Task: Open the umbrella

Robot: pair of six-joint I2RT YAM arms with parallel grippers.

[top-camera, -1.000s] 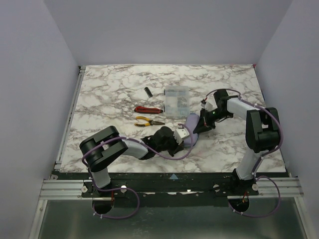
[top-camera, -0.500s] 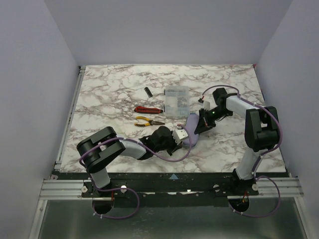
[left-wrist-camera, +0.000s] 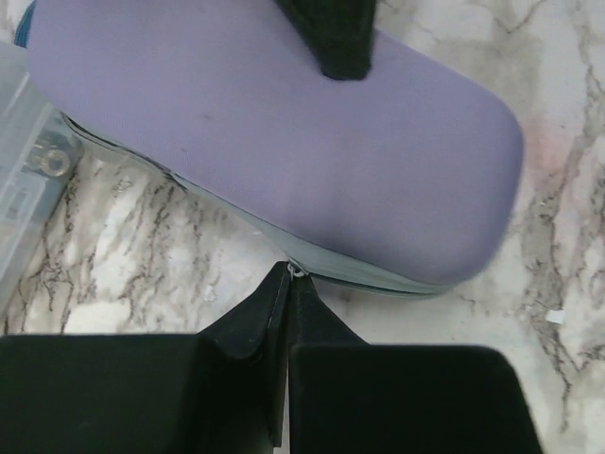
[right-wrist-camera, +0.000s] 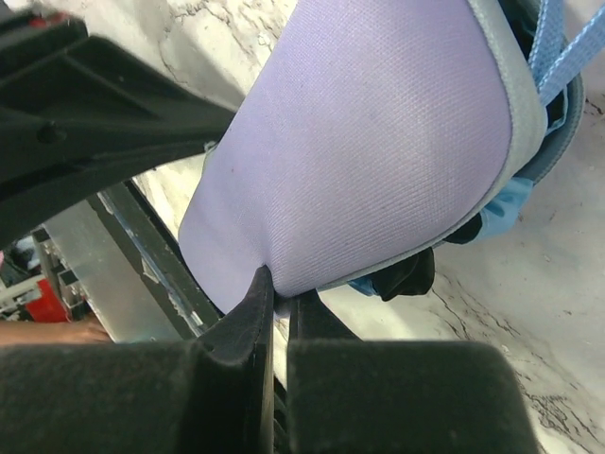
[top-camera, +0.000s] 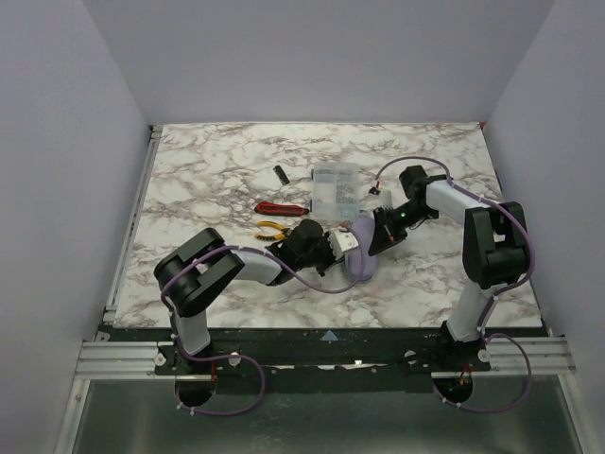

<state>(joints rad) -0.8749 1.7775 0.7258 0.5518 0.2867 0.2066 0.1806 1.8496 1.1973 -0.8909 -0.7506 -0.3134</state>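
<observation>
I had bare white-and-grey marble tabletop [top-camera: 430, 276] free near-right of the lilac fabric pouch [top-camera: 360, 263], but the clear plastic compartment box [top-camera: 336, 187] and yellow-handled pliers [top-camera: 274, 230] crowded its far-left side.

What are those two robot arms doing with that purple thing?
Both arms are working on a purple case lying on the marble table. The left tool is pinched shut at the case's zipper edge. The right tool is pinched on another edge. A bit of the blue umbrella and a blue strap peek out of one end, so the umbrella is packed inside and not opened yet.
</observation>
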